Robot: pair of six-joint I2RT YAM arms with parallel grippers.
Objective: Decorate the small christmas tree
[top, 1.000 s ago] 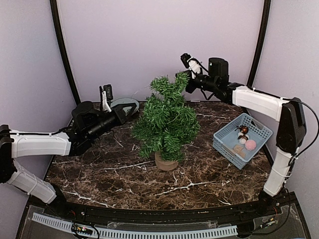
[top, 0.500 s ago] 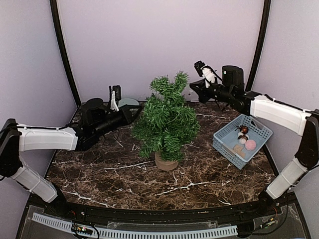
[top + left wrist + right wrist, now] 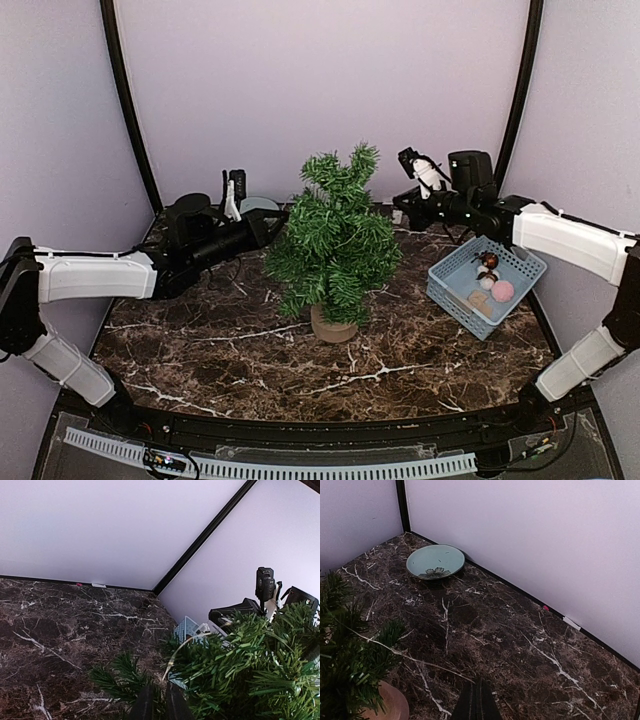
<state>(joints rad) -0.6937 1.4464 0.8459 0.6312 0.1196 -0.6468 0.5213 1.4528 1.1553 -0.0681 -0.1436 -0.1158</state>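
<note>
The small christmas tree [image 3: 335, 240] stands mid-table on its tan stump [image 3: 333, 325]. A thin pale string [image 3: 410, 657] runs from its branches [image 3: 345, 665] to my right gripper [image 3: 479, 689], which is shut on it, high over the marble right of the tree [image 3: 400, 207]. My left gripper [image 3: 280, 222] is pushed into the tree's left side. In the left wrist view its fingers [image 3: 160, 700] stand a slit apart among the needles [image 3: 250, 665]. The string [image 3: 182, 647] arcs up into the branches from just above their tips.
A light blue basket [image 3: 450, 290] at the right holds small ornaments, one a pink ball [image 3: 502, 290]. A pale green plate [image 3: 435, 561] lies in the back left corner, behind the left arm [image 3: 258, 204]. Purple walls close in the table.
The right gripper has drawn back from the treetop, to the right and lower. The left arm has reached further into the tree, and its jaws have parted slightly.
</note>
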